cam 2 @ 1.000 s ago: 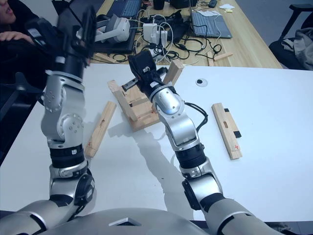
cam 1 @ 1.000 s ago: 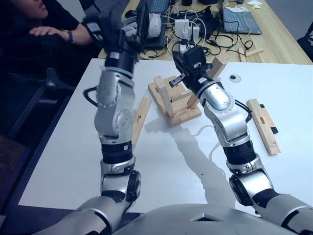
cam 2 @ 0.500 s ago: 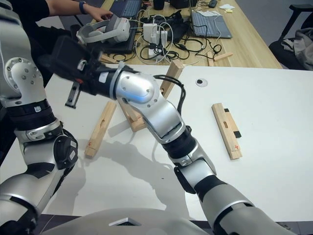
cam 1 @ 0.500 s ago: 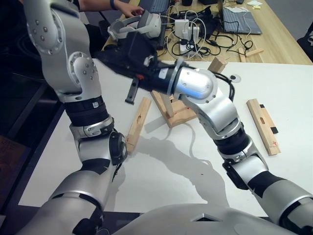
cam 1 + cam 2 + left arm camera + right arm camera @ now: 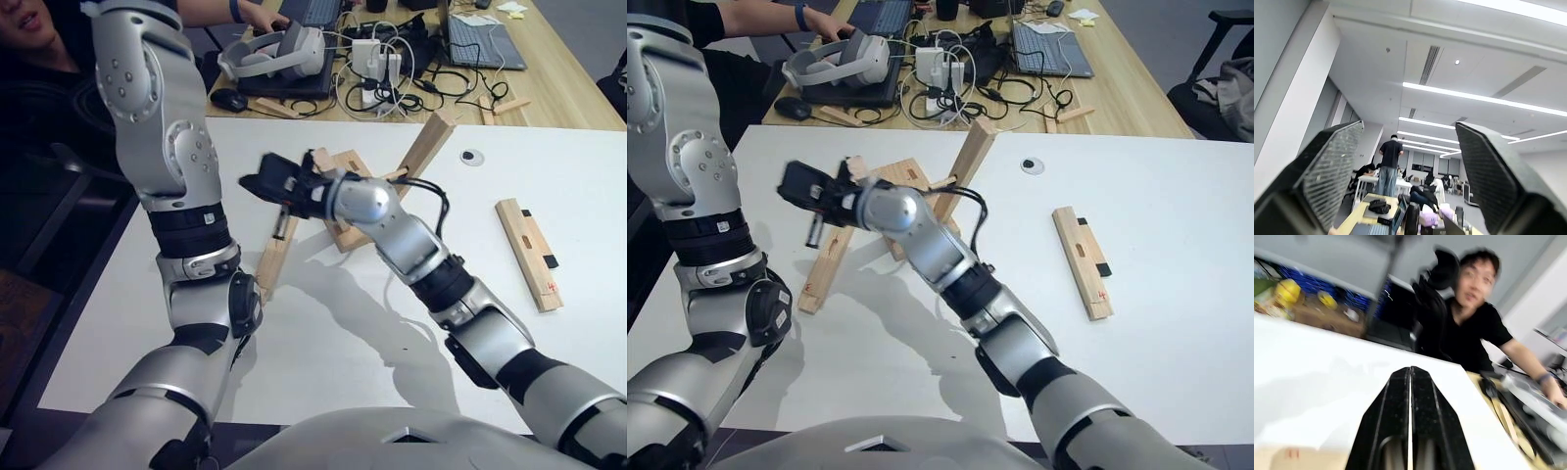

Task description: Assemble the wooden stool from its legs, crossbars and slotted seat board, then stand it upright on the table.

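Right wrist view, end effector point(image 5: 1410, 374) fully closed

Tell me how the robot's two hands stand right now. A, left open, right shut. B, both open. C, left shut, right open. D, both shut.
A: in its wrist view the left hand is spread wide with a clear gap, while the right hand is pressed closed with only a thin seam showing.

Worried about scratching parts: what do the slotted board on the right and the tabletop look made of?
Slotted board: pale raw-looking wood, judging by matte tan faces and square-cut slot. Tabletop: smooth white, probably laminate or painted board; even colour, soft shadows.
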Motion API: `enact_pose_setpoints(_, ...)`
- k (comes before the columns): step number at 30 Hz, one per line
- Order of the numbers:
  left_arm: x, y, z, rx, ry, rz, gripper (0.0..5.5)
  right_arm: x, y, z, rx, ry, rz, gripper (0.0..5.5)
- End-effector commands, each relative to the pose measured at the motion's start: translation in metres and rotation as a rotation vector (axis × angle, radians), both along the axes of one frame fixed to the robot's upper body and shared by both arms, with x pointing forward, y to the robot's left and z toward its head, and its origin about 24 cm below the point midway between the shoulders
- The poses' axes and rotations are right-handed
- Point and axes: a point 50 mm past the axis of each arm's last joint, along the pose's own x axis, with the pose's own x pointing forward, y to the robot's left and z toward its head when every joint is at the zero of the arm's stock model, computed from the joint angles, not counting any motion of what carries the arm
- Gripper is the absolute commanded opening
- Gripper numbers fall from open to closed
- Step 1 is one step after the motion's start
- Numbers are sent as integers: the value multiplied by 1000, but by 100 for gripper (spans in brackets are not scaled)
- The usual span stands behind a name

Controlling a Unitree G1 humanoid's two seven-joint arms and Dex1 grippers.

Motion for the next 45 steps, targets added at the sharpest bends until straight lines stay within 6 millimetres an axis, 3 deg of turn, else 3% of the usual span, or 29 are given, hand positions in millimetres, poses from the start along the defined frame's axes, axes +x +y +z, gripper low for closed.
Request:
enact_pose_setpoints(1, 3, 0, -13, 25, 50, 5, 350, -5, -45, -4, -37, -40, -180, 3)
enact_pose_setpoints(6, 3, -8, -22, 28, 82, -19, 350, -2, -88, 9, -63, -128, -343, 3)
enact_pose_setpoints(14, 2, -14, -28, 34, 112, -50, 350, 13, -147, 5, -73, -150, -680, 3)
enact_pose_setpoints(19, 3, -18, -30, 37, 125, -66, 350, 42, -186, 14, -41, -107, -872, 3)
enact_pose_setpoints(23, 5, -22, -29, 37, 128, -81, 350, 72, -179, 15, 8, 24, -845, 3)
enact_pose_setpoints(27, 6, -26, -31, 29, 135, -94, 350, 96, -148, 7, 23, 181, -742, 3)
enact_pose_setpoints(36, 6, -29, -34, 22, 148, -93, 350, 104, -95, 7, 108, 306, -583, 3)
enact_pose_setpoints(41, 5, -27, -41, 33, 180, -87, 350, 96, -101, 54, 275, 97, -566, 3)
enact_pose_setpoints(45, 1, -30, -47, 34, 197, -97, 350, 64, -126, 102, 416, -160, -547, 20)
